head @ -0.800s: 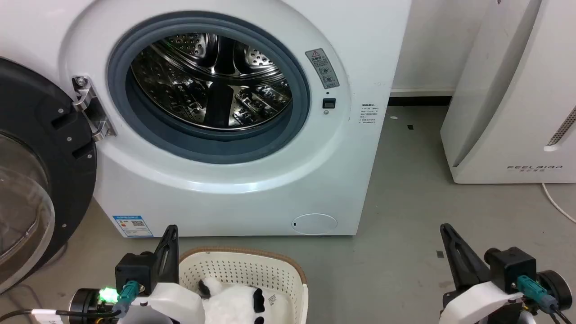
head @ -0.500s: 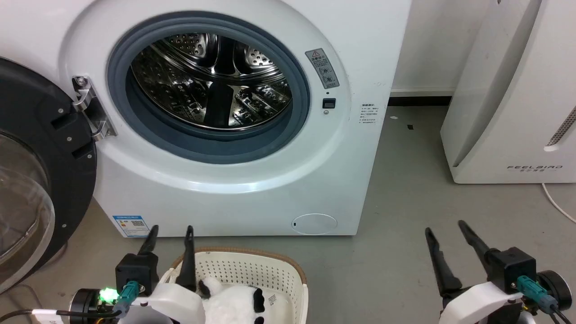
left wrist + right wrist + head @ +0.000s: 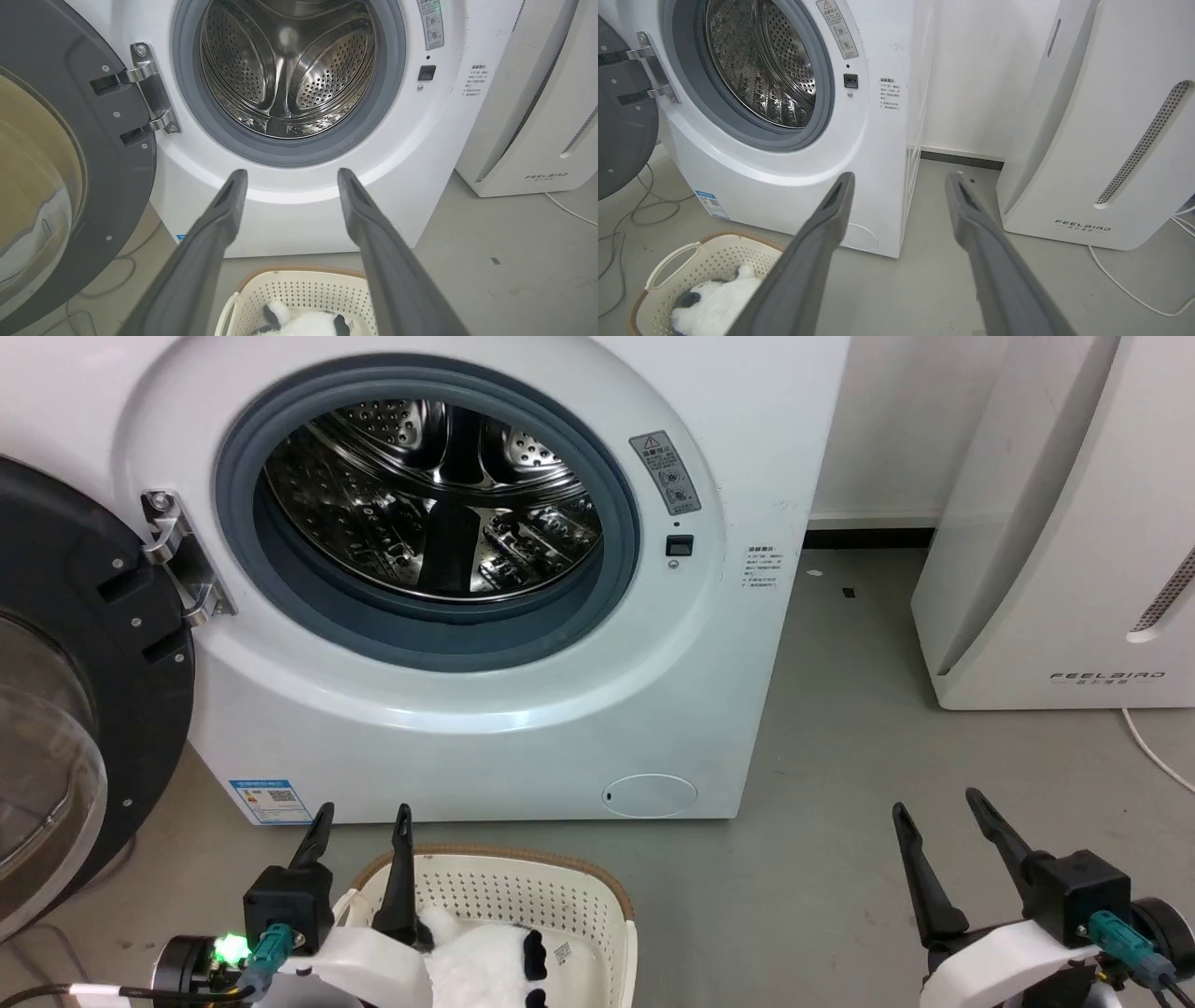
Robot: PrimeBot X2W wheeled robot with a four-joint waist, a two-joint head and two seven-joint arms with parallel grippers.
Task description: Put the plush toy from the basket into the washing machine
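My left gripper by the basket's left rim and my right gripper well right of it have just spread open, empty, ready for the plush toy.

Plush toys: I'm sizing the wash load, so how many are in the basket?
1: the plush toy lies in the basket on the floor before the washing machine. The basket's near end is cut off, so more may be hidden.

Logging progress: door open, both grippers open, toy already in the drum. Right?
Not quite: the toy is in the basket, as the right wrist view shows. The door is open, and the left gripper and right gripper are open.
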